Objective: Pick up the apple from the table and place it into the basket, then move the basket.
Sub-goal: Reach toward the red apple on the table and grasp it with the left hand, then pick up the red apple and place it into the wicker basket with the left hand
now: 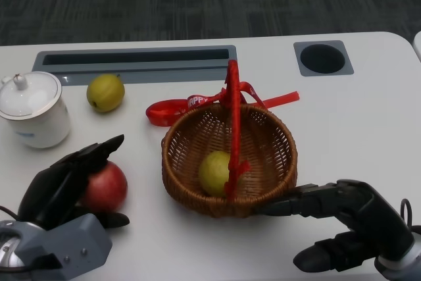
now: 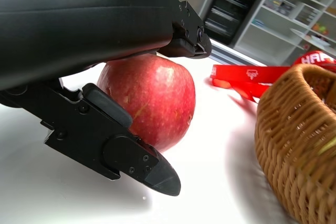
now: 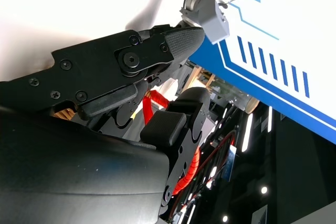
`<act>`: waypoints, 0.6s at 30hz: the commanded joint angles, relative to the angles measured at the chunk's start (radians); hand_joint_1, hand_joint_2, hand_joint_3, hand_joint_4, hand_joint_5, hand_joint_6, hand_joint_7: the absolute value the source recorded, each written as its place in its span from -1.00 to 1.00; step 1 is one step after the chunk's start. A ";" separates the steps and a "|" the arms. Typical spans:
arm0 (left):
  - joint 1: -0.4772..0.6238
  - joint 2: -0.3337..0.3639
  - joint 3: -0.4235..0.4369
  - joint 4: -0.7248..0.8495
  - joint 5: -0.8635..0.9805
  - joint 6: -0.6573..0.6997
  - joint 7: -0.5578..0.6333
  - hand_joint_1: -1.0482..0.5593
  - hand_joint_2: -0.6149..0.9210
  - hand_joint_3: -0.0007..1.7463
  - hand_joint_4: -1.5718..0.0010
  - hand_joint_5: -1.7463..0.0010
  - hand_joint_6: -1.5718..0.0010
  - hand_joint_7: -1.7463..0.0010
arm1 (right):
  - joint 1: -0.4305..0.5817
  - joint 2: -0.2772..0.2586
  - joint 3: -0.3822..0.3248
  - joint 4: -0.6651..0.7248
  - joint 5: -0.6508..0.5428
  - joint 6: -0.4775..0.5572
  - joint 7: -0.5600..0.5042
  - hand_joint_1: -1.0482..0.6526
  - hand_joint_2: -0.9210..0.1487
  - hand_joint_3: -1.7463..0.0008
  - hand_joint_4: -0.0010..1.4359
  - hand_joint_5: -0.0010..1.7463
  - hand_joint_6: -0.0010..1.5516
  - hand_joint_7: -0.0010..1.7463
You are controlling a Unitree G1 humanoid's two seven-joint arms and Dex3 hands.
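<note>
Red apple (image 1: 105,187) on the table (image 1: 355,129), left of the basket (image 1: 270,137) and clear of it. Left hand (image 1: 62,182) cupped around the apple, fingers over its top and far side, thumb (image 2: 131,156) low against its near side; touching, though not lifted. Same grip in the left wrist view: apple (image 2: 152,98) resting on the white surface, fingers (image 2: 178,30) arched above, basket (image 2: 299,140) wall off to one side, red ribbon (image 2: 247,74) beyond.

Wicker basket mid-table with an upright red handle (image 1: 233,123) and a yellow-green fruit (image 1: 214,172) inside. Right hand (image 1: 342,218) empty, fingers spread, upper fingertips at the basket's near rim; contact hard to tell. Right wrist view mostly filled by the hand (image 3: 157,93) itself.

Second yellow-green fruit (image 1: 105,92) behind, near a lidded white cup (image 1: 33,108) at the table's left.
</note>
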 commanded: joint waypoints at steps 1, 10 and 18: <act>0.004 -0.007 -0.043 0.073 0.007 0.058 0.013 -0.40 0.69 -0.99 0.54 0.98 0.62 0.98 | 0.017 -0.021 -0.001 -0.022 -0.001 0.004 -0.008 -0.29 -0.96 1.00 0.29 -1.00 0.11 -1.00; 0.081 -0.049 -0.013 0.039 -0.143 -0.057 0.029 0.13 0.86 -0.98 -0.53 0.92 -0.31 0.95 | 0.027 -0.026 0.005 -0.041 -0.003 0.010 -0.012 -0.29 -0.97 1.00 0.30 -0.99 0.11 -1.00; 0.170 -0.089 0.072 -0.143 -0.303 -0.102 0.005 0.15 0.90 -0.99 -0.57 0.96 -0.34 0.98 | 0.013 -0.018 0.011 -0.022 0.011 0.013 0.000 -0.30 -0.98 1.00 0.31 -1.00 0.11 -1.00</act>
